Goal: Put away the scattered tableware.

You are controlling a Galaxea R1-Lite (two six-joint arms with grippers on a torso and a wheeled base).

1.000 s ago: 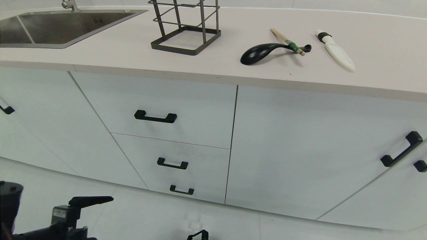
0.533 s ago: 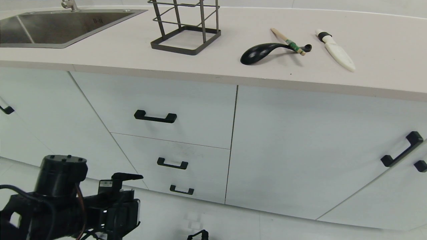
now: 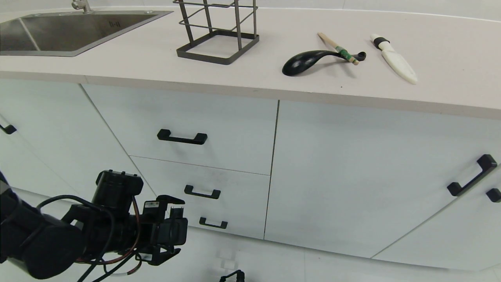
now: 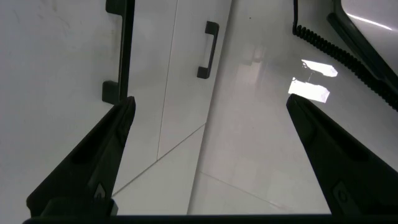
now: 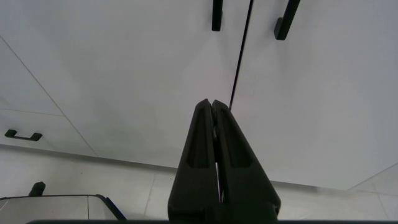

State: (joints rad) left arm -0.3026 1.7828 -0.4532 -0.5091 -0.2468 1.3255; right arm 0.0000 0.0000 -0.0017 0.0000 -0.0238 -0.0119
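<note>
Left tool (image 3: 172,229), lower left, gapes empty before the drawers (image 3: 219,129); right tool (image 5: 212,107) pressed closed. Upper frame: rack (image 3: 219,39) on bench (image 3: 129,58) cut off at top; chopsticks (image 3: 337,48) overlie spoon (image 3: 309,60) handle

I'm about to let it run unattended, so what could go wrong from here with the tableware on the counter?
The open left tool hangs low before the white drawers; rising, it might snag a black drawer handle or the edge of the pale countertop. The wooden chopsticks with a green band appear to lie across the handle of the black curved spoon; lifting one could drag the other.
</note>
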